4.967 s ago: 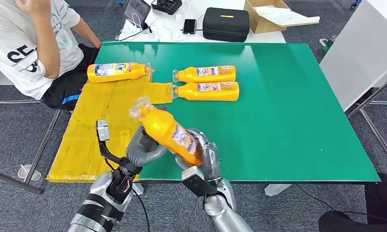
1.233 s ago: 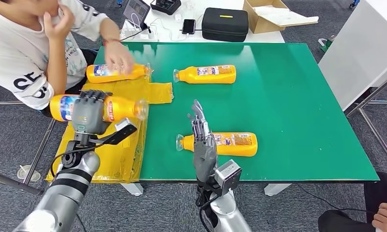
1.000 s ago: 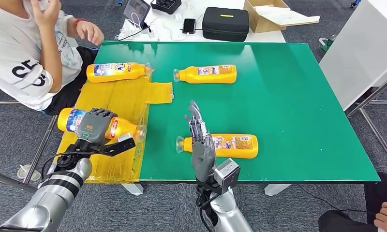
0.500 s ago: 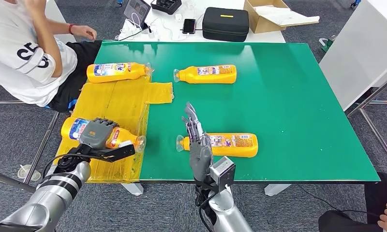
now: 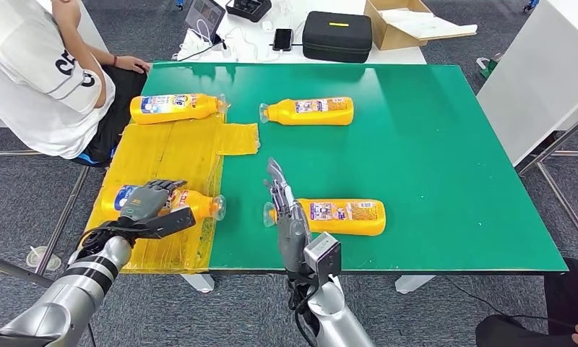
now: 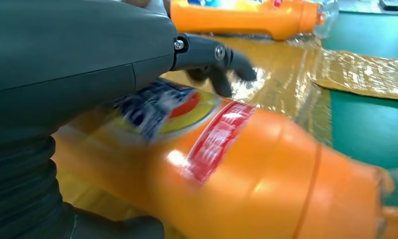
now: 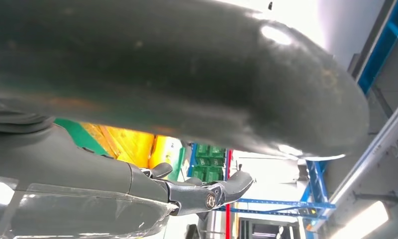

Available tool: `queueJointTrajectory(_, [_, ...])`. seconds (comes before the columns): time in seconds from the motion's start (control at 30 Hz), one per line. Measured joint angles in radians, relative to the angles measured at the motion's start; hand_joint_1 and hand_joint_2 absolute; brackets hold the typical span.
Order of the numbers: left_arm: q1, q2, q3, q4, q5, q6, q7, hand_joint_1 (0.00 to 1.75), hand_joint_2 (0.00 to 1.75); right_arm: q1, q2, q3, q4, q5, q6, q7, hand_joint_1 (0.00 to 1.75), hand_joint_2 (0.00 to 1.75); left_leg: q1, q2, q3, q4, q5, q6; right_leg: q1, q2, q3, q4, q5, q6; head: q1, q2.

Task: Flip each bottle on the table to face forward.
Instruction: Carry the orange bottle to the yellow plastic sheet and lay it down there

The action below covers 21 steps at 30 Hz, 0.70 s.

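— Holding the left hand open over an orange bottle (image 5: pixel 188 203), fingers straight over the label, low over the yellow taped sheet (image 5: pixel 172 155) at the near left of the green table (image 5: pixel 445 144). Lying on its side, clear cap end toward the table's middle, just past the sheet's edge.

— And from the left wrist camera?

— Same bottle (image 6: pixel 247 169) close up, red and blue label facing up, dark fingers (image 6: pixel 212 55) straight over the top, thumb apart. Second bottle (image 6: pixel 247 15) lying farther off on the sheet.

— Right hand?

— Raised on edge at the near table edge (image 5: pixel 286 213), fingers straight and close together, holding nothing. Fingertips well above the near orange bottle (image 5: pixel 340 216), not touching it. That bottle lying on the green, cap end toward the hand, label up.

— Other bottles?

— Far left bottle (image 5: pixel 174 108) at the far end of the yellow sheet, cap end pointing right, blue label at the base. Middle far bottle (image 5: pixel 308 110) on the green, cap end pointing left, well apart from the near one.

— Anything else around?

— Seated person in a white shirt (image 5: pixel 37 79) at the far left corner, hand resting on a knee. Black case (image 5: pixel 337 35), phone (image 5: pixel 283 38) and open cardboard box (image 5: pixel 409 22) on a white table beyond.
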Motion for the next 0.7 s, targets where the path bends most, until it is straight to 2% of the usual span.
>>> queueJointTrajectory(0.33, [0.000, 0.003, 0.001, -0.007, 0.111, -0.147, -0.041, 0.00, 1.75, -0.017, 0.008, 0.001, 0.046, 0.003, 0.007, 0.004, 0.00, 0.00, 0.000, -0.001, 0.004, 0.000, 0.000, 0.000, 0.000, -0.001, 0.005, 0.000, 0.000, 0.000, 0.000, 0.000])
queueJointTrajectory(0.6, [0.003, 0.008, 0.000, -0.018, 0.142, -0.182, -0.043, 0.00, 1.75, -0.021, 0.011, 0.001, 0.069, 0.003, 0.008, 0.004, 0.00, 0.00, 0.000, -0.001, 0.006, -0.001, 0.001, 0.000, 0.000, -0.002, 0.006, 0.000, 0.000, 0.000, 0.000, 0.000])
queueJointTrajectory(0.7, [0.010, 0.016, -0.004, -0.039, 0.243, -0.264, -0.044, 0.00, 1.75, -0.025, 0.012, 0.000, 0.078, 0.003, 0.009, 0.004, 0.00, 0.00, 0.000, -0.001, 0.006, -0.001, 0.001, 0.000, 0.000, -0.002, 0.006, 0.000, 0.000, 0.000, 0.000, 0.000])
